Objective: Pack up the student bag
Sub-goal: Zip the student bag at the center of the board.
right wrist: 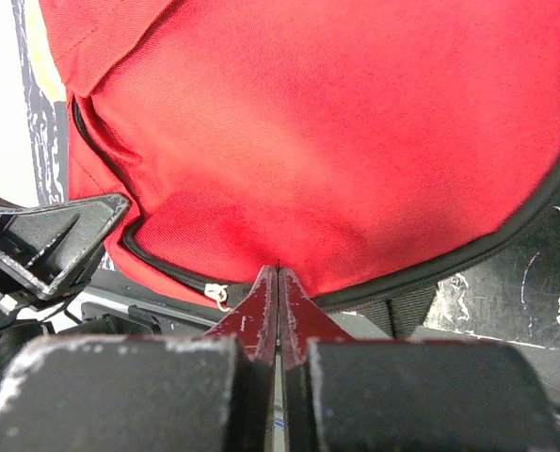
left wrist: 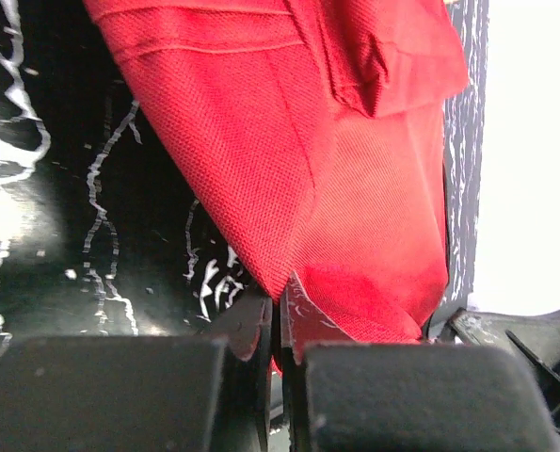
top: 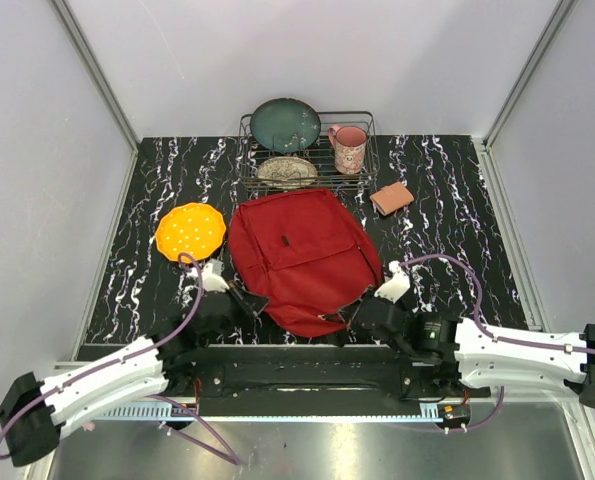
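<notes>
At its rounded edge, left gripper point(left wrist: 280, 309) and right gripper point(right wrist: 278, 278) pinch the woven student bag point(top: 297, 255)

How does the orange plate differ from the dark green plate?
The orange plate lies flat on the table; the dark green plate stands propped in the wire rack. The orange plate has a scalloped rim and pale dots; the green one's is smooth. Both are plates.
</notes>
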